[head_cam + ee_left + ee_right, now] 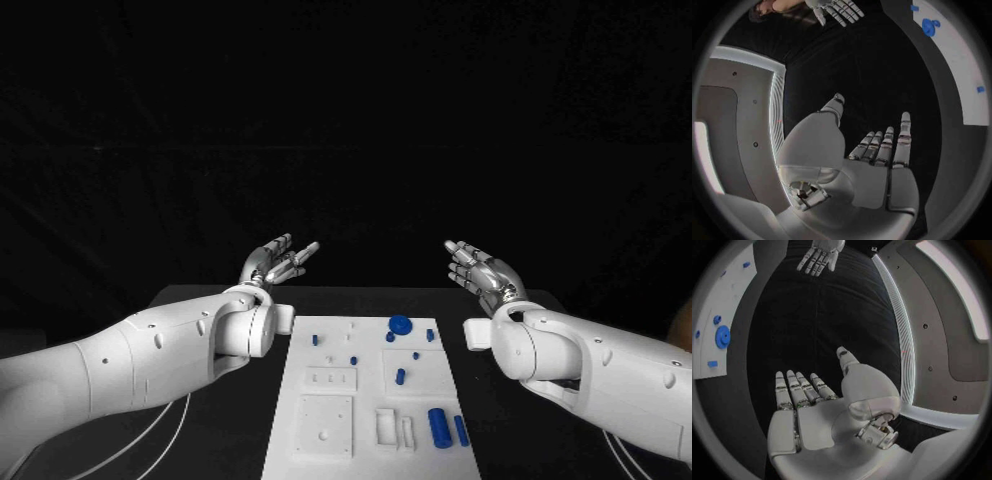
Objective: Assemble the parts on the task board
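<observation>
Both silver hands, left hand (278, 260) and right hand (482, 268), hover released with fingers spread above the white rectangular task board (329, 400), apparently poised before reaching for its small blue parts (400, 324).

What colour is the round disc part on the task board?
Blue disc; clearest in the head view.

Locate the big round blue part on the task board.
In the head view the round blue part sits at the far end of the task board, toward the robot's right, near the right hand raised above.
</observation>
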### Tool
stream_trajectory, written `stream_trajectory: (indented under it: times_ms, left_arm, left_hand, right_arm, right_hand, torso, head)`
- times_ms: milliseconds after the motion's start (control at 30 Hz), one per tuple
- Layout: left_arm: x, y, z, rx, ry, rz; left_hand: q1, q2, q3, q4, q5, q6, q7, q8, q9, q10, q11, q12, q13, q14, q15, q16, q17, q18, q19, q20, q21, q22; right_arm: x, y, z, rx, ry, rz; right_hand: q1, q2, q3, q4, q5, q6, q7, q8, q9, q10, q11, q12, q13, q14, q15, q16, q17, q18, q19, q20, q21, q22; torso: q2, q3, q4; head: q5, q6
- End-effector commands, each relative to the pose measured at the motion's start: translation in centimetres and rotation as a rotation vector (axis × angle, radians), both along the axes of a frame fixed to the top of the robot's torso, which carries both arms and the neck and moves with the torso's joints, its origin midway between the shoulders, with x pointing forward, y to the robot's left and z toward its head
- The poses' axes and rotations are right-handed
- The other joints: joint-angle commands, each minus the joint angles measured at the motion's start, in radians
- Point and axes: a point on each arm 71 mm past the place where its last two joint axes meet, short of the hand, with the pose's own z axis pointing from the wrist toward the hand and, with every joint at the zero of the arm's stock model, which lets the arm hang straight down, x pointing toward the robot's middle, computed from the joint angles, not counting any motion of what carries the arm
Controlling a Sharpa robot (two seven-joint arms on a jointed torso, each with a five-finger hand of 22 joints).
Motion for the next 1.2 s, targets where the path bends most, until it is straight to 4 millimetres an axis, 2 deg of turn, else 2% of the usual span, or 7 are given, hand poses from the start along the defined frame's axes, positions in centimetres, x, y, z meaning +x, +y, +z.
stream_trajectory:
  times_ms: [33,467,500,600,633,767,1200]
  left_arm:
    - [1.4,-0.1,0.4,-0.013,0.044,-0.116]
    - [3.0,0.6,1.4,0.015,0.047,-0.131]
    - [2.8,0.8,1.6,0.008,0.044,-0.151]
    - [2.6,0.9,1.6,0.013,0.039,-0.157]
    - [2.5,1.1,1.6,0.016,0.037,-0.162]
    - [2.2,1.2,1.9,0.024,0.031,-0.179]
    - [1.2,1.1,3.6,0.006,0.011,-0.237]
  left_hand:
    - [0.048,-0.003,0.005,0.011,0.007,0.018,0.004,0.005,0.002,0.019,0.003,0.005,0.002,0.019,0.006,0.006,0.003,0.024,0.029,0.008,0.008,0.003]
    - [0.038,0.033,-0.005,-0.032,0.005,0.062,0.025,0.008,0.005,0.097,0.024,0.01,0.007,0.101,0.002,0.012,0.007,0.032,0.083,0.007,0.016,0.008]
    - [0.04,0.049,-0.011,-0.048,0.006,0.09,0.034,0.01,0.007,0.169,0.036,0.014,0.01,0.154,0.003,0.016,0.01,0.037,0.105,0.007,0.021,0.011]
    - [0.057,0.092,-0.039,-0.11,0.01,0.292,0.059,0.024,0.018,0.392,0.053,0.023,0.02,0.386,0.025,0.033,0.02,0.035,0.171,-0.026,0.052,0.019]
    - [0.067,0.107,-0.05,-0.134,0.016,0.377,0.058,0.033,0.023,0.463,0.053,0.025,0.023,0.5,0.018,0.038,0.027,0.019,0.199,-0.047,0.067,0.022]
    - [0.092,0.141,-0.068,-0.174,0.02,0.578,0.05,0.051,0.032,0.71,0.037,0.032,0.032,0.629,-0.003,0.032,0.031,-0.037,0.284,-0.117,0.113,0.029]
    - [0.11,0.161,-0.062,-0.217,0.027,0.658,0.044,0.042,0.036,0.75,0.026,0.037,0.032,0.655,-0.013,0.035,0.034,-0.055,0.304,-0.139,0.126,0.017]
  right_arm:
    - [1.0,0.3,-0.1,0.011,0.075,0.205]
    - [2.8,-1.2,0.2,-0.014,0.13,0.302]
    - [3.2,-2.0,0.7,-0.332,0.001,0.26]
    - [3.3,-1.8,0.8,-0.468,-0.06,0.282]
    - [3.4,-1.8,0.9,-0.528,-0.087,0.294]
    - [3.5,-1.3,1.1,-0.671,-0.153,0.336]
    - [3.2,1.9,2.3,-1.084,-0.335,0.497]
  right_hand:
    - [0.08,-0.007,0.0,-0.034,0.007,0.023,0.089,0.005,0.003,0.024,0.006,0.005,0.003,0.026,0.006,0.007,0.003,0.012,0.019,0.01,0.007,0.003]
    - [0.244,-0.077,0.076,-0.19,-0.014,0.268,0.07,0.02,0.016,0.31,-0.022,0.018,0.016,0.306,-0.016,0.021,0.016,0.023,0.213,-0.023,0.051,0.018]
    - [0.25,-0.082,0.083,-0.198,-0.005,0.324,0.064,0.025,0.019,0.376,-0.032,0.021,0.019,0.391,-0.026,0.026,0.02,0.026,0.257,-0.03,0.063,0.022]
    - [0.262,-0.098,0.118,-0.214,0.022,0.477,0.043,0.027,0.025,0.567,-0.059,0.028,0.027,0.622,-0.059,0.033,0.031,0.019,0.435,-0.061,0.106,0.032]
    - [0.271,-0.108,0.168,-0.217,0.025,0.654,0.029,0.038,0.036,0.692,-0.081,0.029,0.03,0.696,-0.087,0.036,0.034,0.015,0.536,-0.087,0.134,0.038]
    - [0.283,-0.126,0.276,-0.219,-0.005,0.731,0.015,0.04,0.039,0.755,-0.104,0.033,0.03,0.78,-0.124,0.04,0.038,0.007,0.607,-0.126,0.154,0.039]
    - [0.316,-0.176,0.291,-0.212,-0.05,0.825,-0.011,0.037,0.037,0.862,-0.161,0.033,0.03,1.144,-0.254,0.239,0.185,0.04,0.92,-0.271,0.416,0.168]
  torso:
    - [0.0,-0.0001,-0.0006]
    - [0.0,-0.0001,-0.0006]
    - [0.003,-0.0004,-0.0007]
    - [0.003,-0.001,-0.0013]
    - [0.006,-0.0016,-0.0015]
    - [0.017,-0.0035,-0.0003]
    - [0.061,-0.0126,0.0079]
  head:
    - [0.0,0.0]
    - [0.0,0.0]
    - [0.0,-0.039]
    - [-0.001,-0.048]
    - [0.0,-0.05]
    - [-0.001,-0.054]
    - [-0.01,-0.05]
